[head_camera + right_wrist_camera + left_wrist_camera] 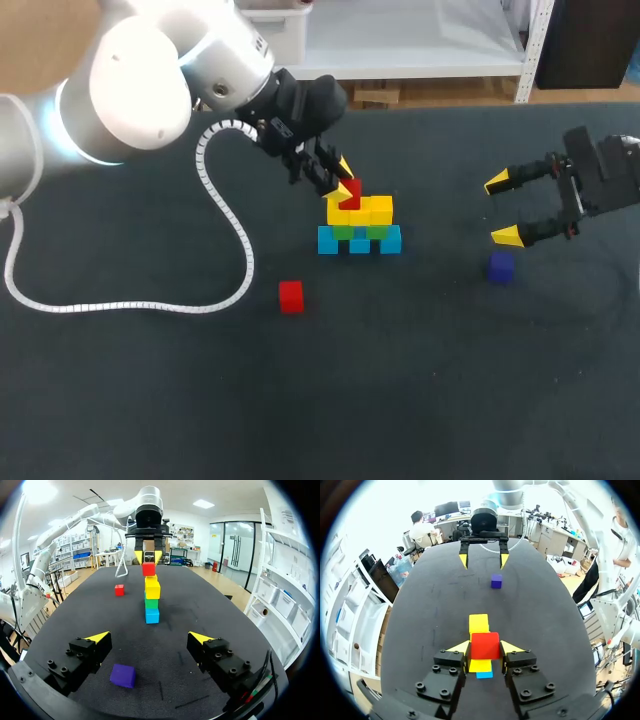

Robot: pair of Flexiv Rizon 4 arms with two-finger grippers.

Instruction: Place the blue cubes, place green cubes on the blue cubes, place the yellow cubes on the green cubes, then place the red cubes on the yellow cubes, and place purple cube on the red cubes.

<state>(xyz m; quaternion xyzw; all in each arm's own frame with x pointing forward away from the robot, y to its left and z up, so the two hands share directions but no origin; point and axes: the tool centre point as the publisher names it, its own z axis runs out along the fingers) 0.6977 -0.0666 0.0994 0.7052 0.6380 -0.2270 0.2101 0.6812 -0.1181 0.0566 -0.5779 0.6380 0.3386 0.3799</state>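
A stack stands mid-table: a row of blue cubes (pixel 360 241), green cubes (pixel 355 232) on them, yellow cubes (pixel 362 210) on top. My left gripper (pixel 347 183) is shut on a red cube (pixel 349 193) at the left end of the yellow row; whether the cube rests on it I cannot tell. In the left wrist view the red cube (pixel 485 646) fills the gap between the fingers, above yellow (pixel 479 622). A second red cube (pixel 291 296) lies in front of the stack, to its left. My right gripper (pixel 508 208) hangs open beside the purple cube (pixel 501 266), which lies under its fingers (pixel 123 675).
The left arm's white cable (pixel 225 215) loops over the table left of the stack. The dark table (pixel 420 380) stretches bare in front of the cubes and between the stack and the right gripper.
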